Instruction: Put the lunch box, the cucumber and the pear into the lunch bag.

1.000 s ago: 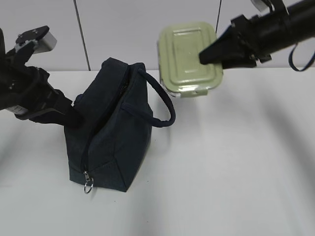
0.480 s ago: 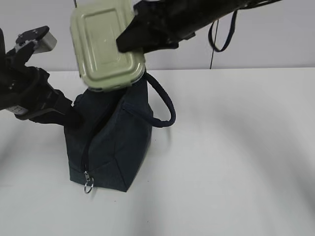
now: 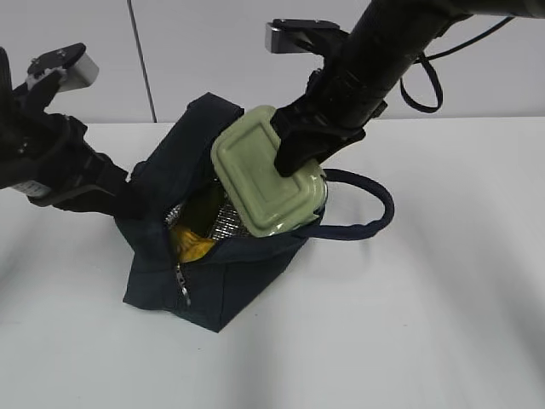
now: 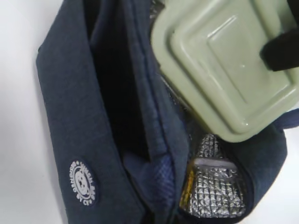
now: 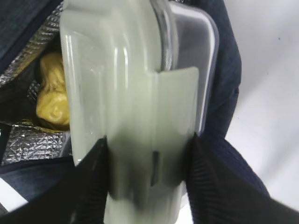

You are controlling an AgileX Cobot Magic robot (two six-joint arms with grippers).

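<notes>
One smooth pale-green lunch box (image 3: pixel 266 173) tilts into the quilted-foil-lined lunch bag (image 3: pixel 230 285).

Pale green lid on clear lunch box (image 3: pixel 266 175); dark navy lunch bag (image 3: pixel 213 285), quilted silver lining; yellow pear (image 5: pixel 52 95); white surface (image 3: pixel 409 324).
</notes>
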